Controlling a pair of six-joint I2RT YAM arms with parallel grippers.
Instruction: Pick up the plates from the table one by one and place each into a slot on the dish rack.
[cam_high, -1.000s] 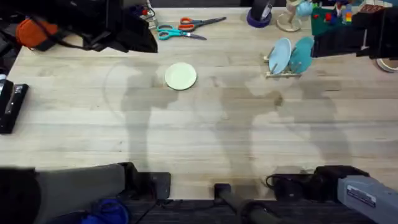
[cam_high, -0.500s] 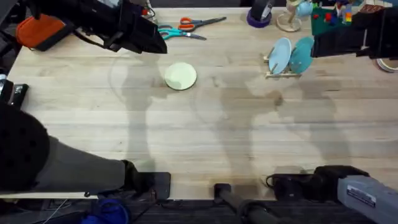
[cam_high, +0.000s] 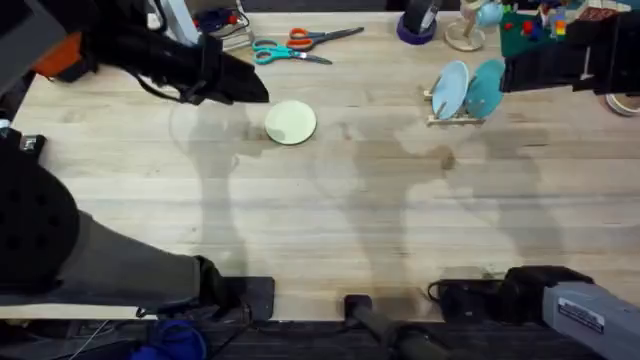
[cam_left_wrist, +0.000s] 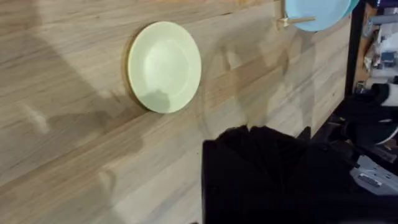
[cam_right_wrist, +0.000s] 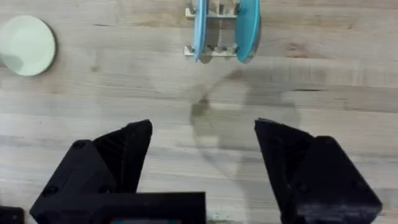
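Overhead: your left fingers, state not discernible, hang just beside the cream plate lying flat on the surface. Dish rack holds the light blue plate and teal plate upright.

Right wrist: your right fingers spread wide, empty, rack ahead.

Looming dark and blurred across the near left of the overhead view, smearing the left arm into a shapeless mass. Blurring the left gripper as well, just left of the cream-yellow plate. Cropping the light blue plate at the left wrist view's edge. Cutting off the dish rack and the teal plate at the right wrist view's edge, and clipping the spread right gripper at the opposite edge. Leaving the rack's slots too small to tell apart from overhead.
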